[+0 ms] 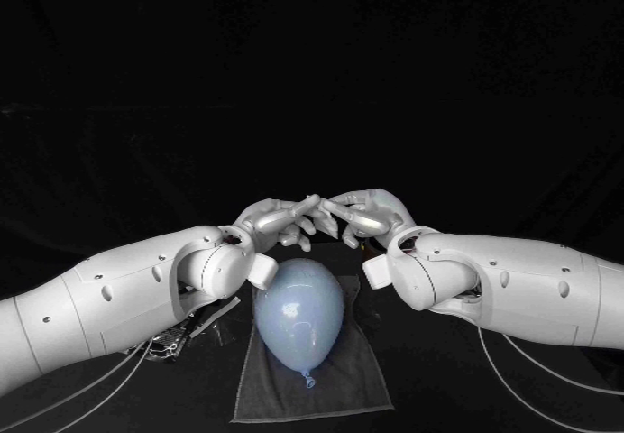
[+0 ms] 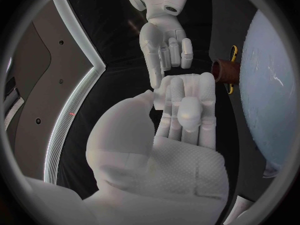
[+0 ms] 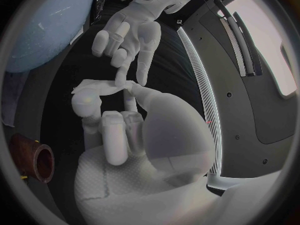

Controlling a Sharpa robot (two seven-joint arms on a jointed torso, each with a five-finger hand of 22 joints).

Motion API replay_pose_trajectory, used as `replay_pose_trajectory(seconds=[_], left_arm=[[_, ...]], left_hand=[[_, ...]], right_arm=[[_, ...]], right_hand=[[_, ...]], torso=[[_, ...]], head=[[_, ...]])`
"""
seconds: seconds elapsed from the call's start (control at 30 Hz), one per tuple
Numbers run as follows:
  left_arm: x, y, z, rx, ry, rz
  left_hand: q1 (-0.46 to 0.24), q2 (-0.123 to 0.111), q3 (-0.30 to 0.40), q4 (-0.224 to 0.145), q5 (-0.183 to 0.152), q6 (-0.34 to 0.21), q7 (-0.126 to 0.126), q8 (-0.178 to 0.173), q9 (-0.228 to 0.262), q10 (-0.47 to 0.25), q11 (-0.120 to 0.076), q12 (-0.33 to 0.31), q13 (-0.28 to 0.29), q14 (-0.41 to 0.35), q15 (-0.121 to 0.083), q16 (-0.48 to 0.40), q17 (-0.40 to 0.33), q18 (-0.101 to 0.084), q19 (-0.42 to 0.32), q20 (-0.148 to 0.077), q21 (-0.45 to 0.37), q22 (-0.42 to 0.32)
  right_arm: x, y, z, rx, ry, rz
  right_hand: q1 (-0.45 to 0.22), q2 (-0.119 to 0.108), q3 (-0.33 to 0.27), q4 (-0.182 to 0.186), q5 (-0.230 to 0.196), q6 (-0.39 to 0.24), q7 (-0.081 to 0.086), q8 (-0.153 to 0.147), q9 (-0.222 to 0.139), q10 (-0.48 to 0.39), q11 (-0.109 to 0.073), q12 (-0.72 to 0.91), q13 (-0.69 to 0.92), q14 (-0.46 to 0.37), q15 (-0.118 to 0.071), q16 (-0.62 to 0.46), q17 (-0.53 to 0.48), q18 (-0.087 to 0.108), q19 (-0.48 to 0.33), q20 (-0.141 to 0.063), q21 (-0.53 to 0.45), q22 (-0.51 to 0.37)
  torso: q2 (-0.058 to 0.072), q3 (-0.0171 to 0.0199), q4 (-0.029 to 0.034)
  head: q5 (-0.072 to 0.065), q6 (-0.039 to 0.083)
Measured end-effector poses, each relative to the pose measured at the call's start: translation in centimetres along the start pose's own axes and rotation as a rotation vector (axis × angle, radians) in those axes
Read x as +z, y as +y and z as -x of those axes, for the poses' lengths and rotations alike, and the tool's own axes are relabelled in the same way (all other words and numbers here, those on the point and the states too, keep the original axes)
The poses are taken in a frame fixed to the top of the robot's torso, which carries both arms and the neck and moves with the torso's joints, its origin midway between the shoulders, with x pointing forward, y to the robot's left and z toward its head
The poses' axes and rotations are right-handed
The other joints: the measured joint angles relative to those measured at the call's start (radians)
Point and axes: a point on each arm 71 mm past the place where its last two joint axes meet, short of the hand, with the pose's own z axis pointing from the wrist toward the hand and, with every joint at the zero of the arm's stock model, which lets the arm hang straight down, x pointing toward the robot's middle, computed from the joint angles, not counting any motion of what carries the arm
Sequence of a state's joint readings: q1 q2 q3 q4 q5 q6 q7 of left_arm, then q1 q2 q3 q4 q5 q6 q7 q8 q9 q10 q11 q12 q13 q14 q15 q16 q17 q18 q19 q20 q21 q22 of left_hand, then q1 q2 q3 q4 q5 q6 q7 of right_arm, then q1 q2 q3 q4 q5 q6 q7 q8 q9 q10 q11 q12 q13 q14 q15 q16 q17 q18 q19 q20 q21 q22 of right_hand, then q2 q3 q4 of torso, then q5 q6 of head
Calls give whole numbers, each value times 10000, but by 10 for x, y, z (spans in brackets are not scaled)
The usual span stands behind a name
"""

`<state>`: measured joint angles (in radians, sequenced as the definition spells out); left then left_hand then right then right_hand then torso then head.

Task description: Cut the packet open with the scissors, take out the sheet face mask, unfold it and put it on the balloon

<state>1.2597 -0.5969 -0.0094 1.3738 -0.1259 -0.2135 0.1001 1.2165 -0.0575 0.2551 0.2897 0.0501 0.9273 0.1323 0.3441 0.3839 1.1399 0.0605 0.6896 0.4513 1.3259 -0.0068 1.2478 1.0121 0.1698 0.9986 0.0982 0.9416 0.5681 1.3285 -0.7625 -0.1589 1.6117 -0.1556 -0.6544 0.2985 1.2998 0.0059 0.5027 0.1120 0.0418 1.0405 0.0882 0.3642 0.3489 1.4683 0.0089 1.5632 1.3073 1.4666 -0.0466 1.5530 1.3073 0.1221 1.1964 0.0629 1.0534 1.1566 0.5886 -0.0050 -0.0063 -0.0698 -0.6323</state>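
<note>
Right hand (image 1: 371,215) pinches the mask (image 3: 100,86) between thumb and fingers; the mask is a small white wad, folded on itself, held between the two hands beyond the far end of the balloon (image 1: 299,311); left hand (image 1: 276,221) reaches in with a fingertip touching the wad's edge, and whether it has a grip cannot be told. Handling, as judged: the sheet is thin, limp and probably wet, so it will cling to itself and to the fingers, and may stretch or tear if pulled hard; take it at a free edge or corner with each hand and draw the layers apart slowly. Balloon: pale blue, smooth, glossy, egg-shaped, knot toward the robot; light and liable to roll; it lies on a dark grey cloth (image 1: 325,397) of soft weave, which should check it. A brown tube (image 3: 34,160), open-ended, is near the balloon.
</note>
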Motion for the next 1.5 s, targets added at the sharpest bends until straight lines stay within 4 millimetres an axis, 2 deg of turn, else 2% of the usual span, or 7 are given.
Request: replay_pose_trajectory(seconds=[0.37, 0.57, 0.9, 1.17, 1.27, 1.37, 1.5], left_arm=[[0, 0, -2, -2, 42, 32], [0, 0, -4, -12, 87, 3], [-1, 0, -4, -19, 92, -55], [-1, 0, -3, -22, 89, -103], [-1, 0, -3, -22, 85, -124], [-1, 0, -3, -21, 73, -140], [-1, 0, -3, -18, 44, -154]], left_hand=[[737, 78, 72, -72, 0, 71, 2, 0, 52, -43, -42, 105, 122, 0, 1, 184, 141, -5, -142, 0, 178, 143], [1065, -44, 141, -141, 0, 107, -34, -1, 81, -70, -69, 105, 122, -1, 1, 223, 152, -9, -215, 2, 266, 210], [1718, -77, 442, -383, -2, 146, -74, -1, 106, -70, -70, 104, 121, -2, 2, 270, 163, -14, -308, -19, 362, 286], [2772, -39, 1628, -1201, -6, 289, -75, -24, 180, -144, -142, -160, 11, -2, -72, 328, 163, -55, -395, -106, 604, 441], [2768, -49, 2289, -1480, -40, 299, -64, 29, 269, -141, -144, -236, -42, -2, -71, 379, 192, 25, -468, -111, 771, 549], [2514, -303, 3028, -1780, -41, 300, -63, 182, 352, 6, -139, -276, -63, -1, -71, 424, 203, 25, -536, -108, 965, 688], [2131, -390, 3657, -2055, -64, 301, -61, 300, 357, 80, -140, -313, -63, 0, -69, 483, 224, 27, -664, -122, 1141, 815]], right_arm=[[0, 0, 0, 31, 66, 0], [1, -1, 1, 25, 55, -14], [2, -2, 1, 27, 43, -34], [1, -2, 1, 36, 51, -37], [1, -2, 1, 38, 53, -38], [1, -2, 0, 45, 70, -37], [1, -2, 0, 53, 91, -37]], right_hand=[[3, 26, 25, 24, 45, -5, -5, 0, 0, -1, 1, 36, 5, -1, 1, -5, 4, -3, 0, 0, 0, 6], [16, 37, 25, 24, 44, 17, 18, 0, 0, -1, 1, 38, 7, -1, 2, -18, 9, -4, 0, 0, 0, 4], [17, 36, 39, 9, 39, 20, 20, 0, 0, -1, 1, 37, 7, -3, 3, -24, 8, -6, 0, 0, -1, -1], [17, 36, 51, -3, 19, 19, 19, 0, 0, -2, 2, 26, 1, -4, 5, 3, 0, -8, 0, 0, -1, -6], [17, 36, 51, -3, 2, 19, 19, 0, 0, -2, 2, 23, 0, -5, 5, 5, 0, -10, -1, 0, -1, -8], [17, 36, 51, -3, -2, 18, 18, 0, 0, -2, 2, 21, 0, -19, 19, 6, 1, -16, 0, 0, -1, -10], [18, 36, 50, -3, 29, 17, 17, 0, 0, -2, 2, 2, 1, -20, 20, 5, 2, -66, 0, 0, -1, -11]], torso=[[-1, -2, -2], [-1, -3, 0], [5, -4, 5], [0, -3, 1], [-1, -3, 1], [-1, -2, 0], [-1, -3, -1]], head=[[-4, -13], [-13, -29], [4, -29], [15, -29], [22, -28], [24, -26], [31, -30]])
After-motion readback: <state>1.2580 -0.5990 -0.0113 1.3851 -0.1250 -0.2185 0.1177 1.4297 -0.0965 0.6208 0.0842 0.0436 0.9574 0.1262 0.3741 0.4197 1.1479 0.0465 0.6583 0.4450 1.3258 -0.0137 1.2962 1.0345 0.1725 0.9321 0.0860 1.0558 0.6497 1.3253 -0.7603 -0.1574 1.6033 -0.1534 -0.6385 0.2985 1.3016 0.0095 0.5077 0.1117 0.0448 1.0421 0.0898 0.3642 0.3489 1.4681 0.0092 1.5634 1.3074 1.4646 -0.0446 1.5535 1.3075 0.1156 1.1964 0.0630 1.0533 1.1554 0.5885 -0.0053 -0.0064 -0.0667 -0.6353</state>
